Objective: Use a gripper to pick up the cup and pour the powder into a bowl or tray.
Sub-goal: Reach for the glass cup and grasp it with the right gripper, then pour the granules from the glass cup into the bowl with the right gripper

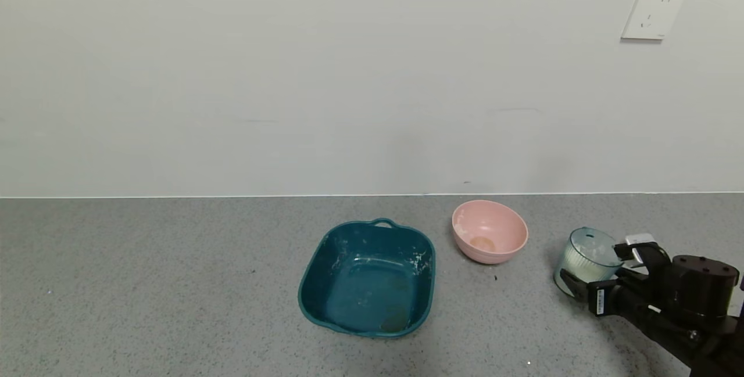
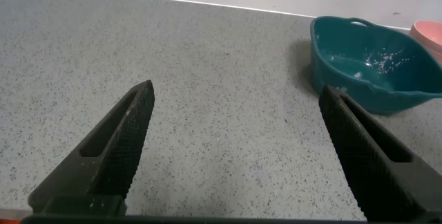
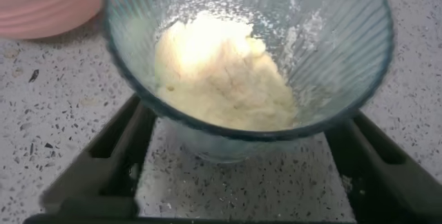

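Observation:
The ribbed pale blue-green cup (image 1: 584, 256) is at the right of the counter, tilted a little, with my right gripper (image 1: 592, 263) still wide open around it. In the right wrist view the cup (image 3: 331, 23) fills the frame and holds a heap of white clumpy powder (image 3: 221, 72); the black fingers (image 3: 124, 141) pass under its rim on both sides. The pink bowl (image 1: 491, 232) stands just left of the cup, and its edge shows in the right wrist view (image 3: 48, 6). My left gripper (image 2: 236, 86) is open over bare counter, out of the head view.
A dark teal square tray (image 1: 314, 275) with powder traces stands left of the pink bowl; it also shows in the left wrist view (image 2: 359, 79). The grey speckled counter meets a white wall behind. A wall socket (image 1: 653, 12) is at the upper right.

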Robot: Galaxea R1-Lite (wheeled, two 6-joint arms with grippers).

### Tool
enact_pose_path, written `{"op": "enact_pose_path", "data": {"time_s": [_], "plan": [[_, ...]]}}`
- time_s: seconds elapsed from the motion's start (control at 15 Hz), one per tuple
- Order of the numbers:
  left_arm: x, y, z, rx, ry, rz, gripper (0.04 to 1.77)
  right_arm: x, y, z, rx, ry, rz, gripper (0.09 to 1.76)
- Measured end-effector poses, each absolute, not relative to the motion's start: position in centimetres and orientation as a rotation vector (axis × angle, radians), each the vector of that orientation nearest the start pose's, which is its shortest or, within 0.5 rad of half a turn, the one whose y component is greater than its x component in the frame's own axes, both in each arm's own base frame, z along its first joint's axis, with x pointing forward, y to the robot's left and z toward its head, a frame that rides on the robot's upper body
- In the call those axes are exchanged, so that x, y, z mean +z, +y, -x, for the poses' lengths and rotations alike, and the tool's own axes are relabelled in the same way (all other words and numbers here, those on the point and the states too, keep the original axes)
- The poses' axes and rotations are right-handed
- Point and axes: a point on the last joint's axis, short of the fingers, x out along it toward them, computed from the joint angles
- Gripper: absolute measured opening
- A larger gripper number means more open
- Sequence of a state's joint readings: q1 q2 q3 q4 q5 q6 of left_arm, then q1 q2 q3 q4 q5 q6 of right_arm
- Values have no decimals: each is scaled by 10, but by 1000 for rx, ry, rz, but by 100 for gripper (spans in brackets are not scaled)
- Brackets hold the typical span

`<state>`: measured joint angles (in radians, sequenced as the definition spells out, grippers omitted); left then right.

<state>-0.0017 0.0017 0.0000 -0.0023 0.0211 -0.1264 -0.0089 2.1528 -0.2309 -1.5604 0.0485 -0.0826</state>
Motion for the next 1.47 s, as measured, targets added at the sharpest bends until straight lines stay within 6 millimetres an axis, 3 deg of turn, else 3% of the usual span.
{"op": "enact_pose_path", "data": {"time_s": [0.07, 0.13, 0.53, 0.87, 1.47], "plan": [[76, 1, 23, 19, -2, 126, 172, 24, -1, -271, 54, 361, 71, 141], [76, 1, 23, 19, -2, 126, 172, 24, -2, -272, 53, 361, 71, 135], [76, 1, 23, 19, -2, 126, 172, 24, -1, -272, 51, 361, 70, 131], [76, 1, 23, 19, -2, 126, 172, 37, -3, -279, 46, 353, 104, 131], [76, 1, 23, 19, -2, 126, 172, 101, -5, -315, 50, 331, 186, 131]]}}
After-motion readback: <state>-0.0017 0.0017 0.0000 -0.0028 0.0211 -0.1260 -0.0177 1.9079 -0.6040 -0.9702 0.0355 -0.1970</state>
